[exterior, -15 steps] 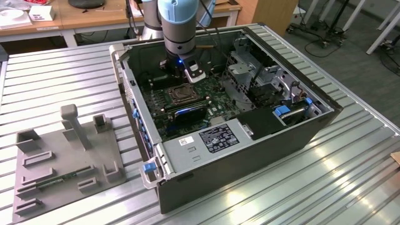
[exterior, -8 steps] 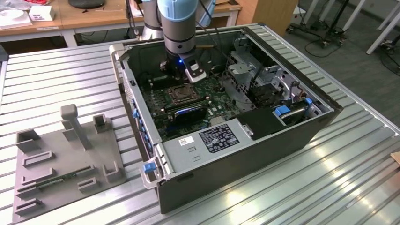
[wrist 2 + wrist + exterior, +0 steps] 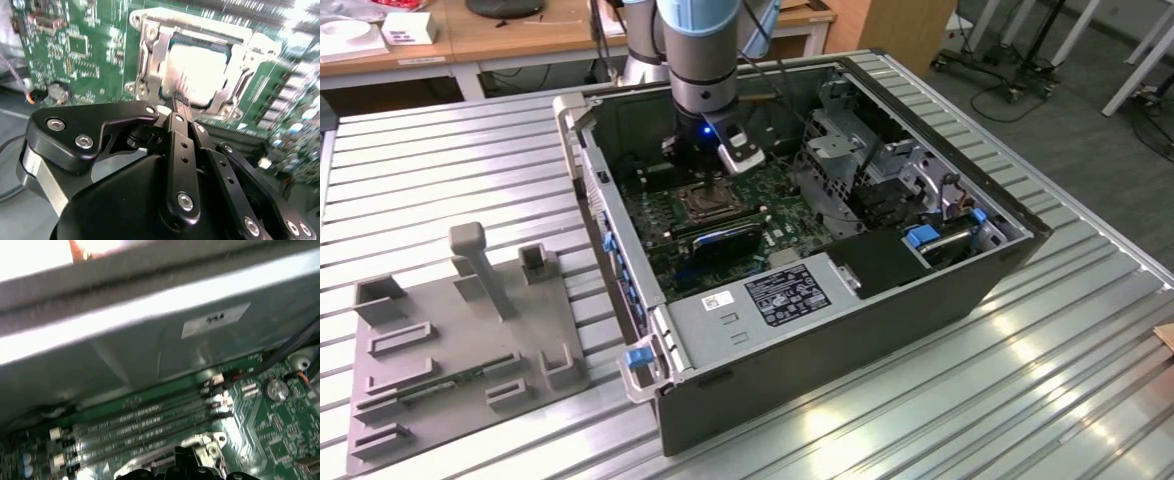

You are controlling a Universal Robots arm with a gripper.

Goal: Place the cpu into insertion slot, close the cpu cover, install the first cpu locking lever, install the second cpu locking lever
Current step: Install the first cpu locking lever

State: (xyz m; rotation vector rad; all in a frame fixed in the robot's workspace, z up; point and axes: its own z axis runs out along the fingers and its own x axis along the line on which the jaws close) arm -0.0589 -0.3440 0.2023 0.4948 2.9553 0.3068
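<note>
Insertion slot blurred — its near edge hidden behind the gripper

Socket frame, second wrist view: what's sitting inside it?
The cpu lies inside the metal socket frame, its silvery top showing through the frame's opening. The hand hangs just in front, covering the near edge. The contacts beneath the chip are hidden.

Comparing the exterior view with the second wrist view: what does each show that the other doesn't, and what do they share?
The exterior view alone takes in the whole open computer case on the slatted metal table, with a grey fixture tray at the exterior view's left. The second wrist view alone gives a close look at the cpu seated in the insertion slot with the cpu cover framing it. Both show the claw over the green motherboard.
</note>
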